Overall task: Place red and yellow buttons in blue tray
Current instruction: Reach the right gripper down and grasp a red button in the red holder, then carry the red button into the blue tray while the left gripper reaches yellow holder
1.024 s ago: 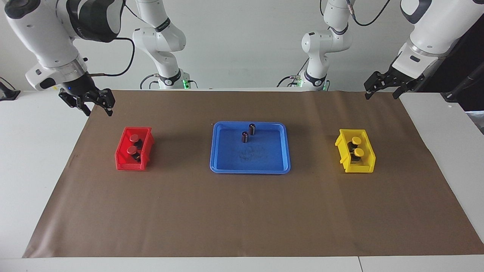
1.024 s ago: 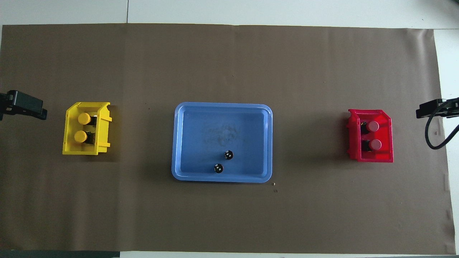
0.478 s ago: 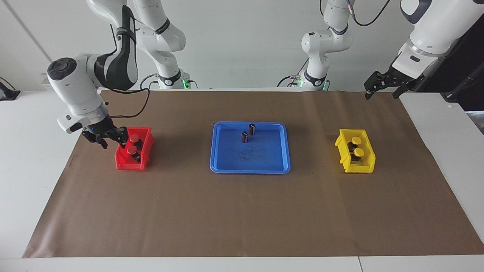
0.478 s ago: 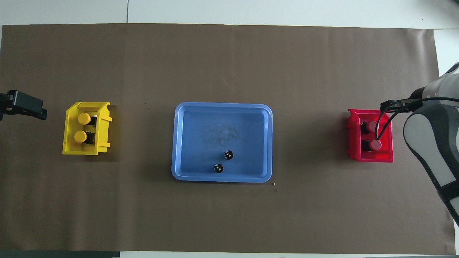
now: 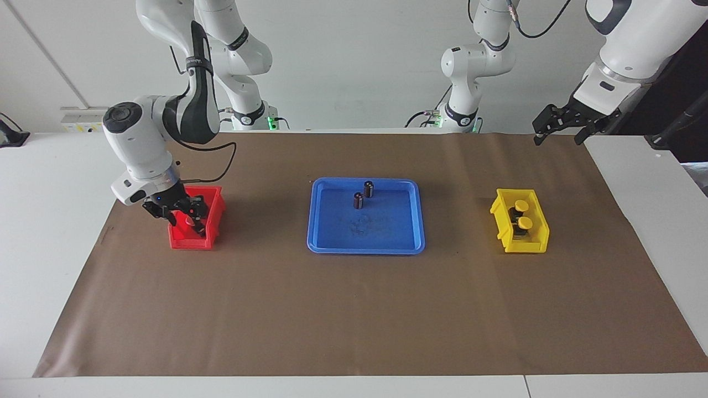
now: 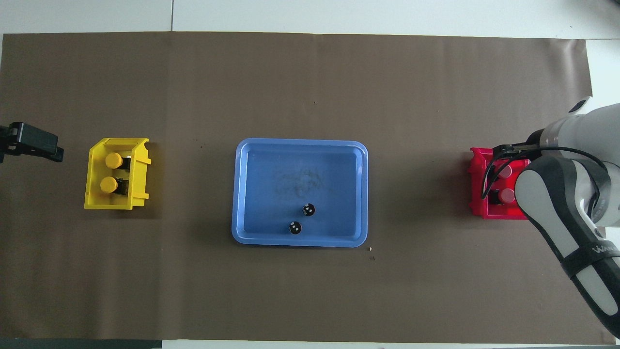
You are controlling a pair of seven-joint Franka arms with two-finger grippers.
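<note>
Two red mushroom-cap push buttons (image 6: 505, 183) on black square bodies sit in the small deep red plastic bin (image 5: 177, 239) at the right arm's end of the table. Two yellow mushroom-cap push buttons (image 5: 522, 214) sit in the matching deep yellow plastic bin (image 5: 535, 243) at the left arm's end. The wide shallow blue plastic tray (image 5: 326, 243) lies between the bins, well apart from both. It holds only two dark capless cylinders (image 5: 363, 195), upright, near its robot-side rim. No button is in the tray yet.

Right gripper (image 5: 188, 215): above the red bin, coming down toward the buttons. Jaws partly apart; no button is held yet, and both red caps still show in the overhead view. Contact with a button cannot be told, since the wrist covers the fingertips in that view and a finger passes close to a cap in the facing one.

Change from a second ago: the right gripper then hung outside the bin, over the brown paper's side edge at its own end; half a second ago it was over the bin's rim. Buttons, bins, tray and cylinders are unmoved.

Pose: right arm bent at the elbow, forearm sloping down, wrist over the bin, black cable looping from the wrist. Left arm waits; left gripper (image 5: 558, 126) hangs over the paper's side edge at its own end, fingers spread wide, holding nothing.
</note>
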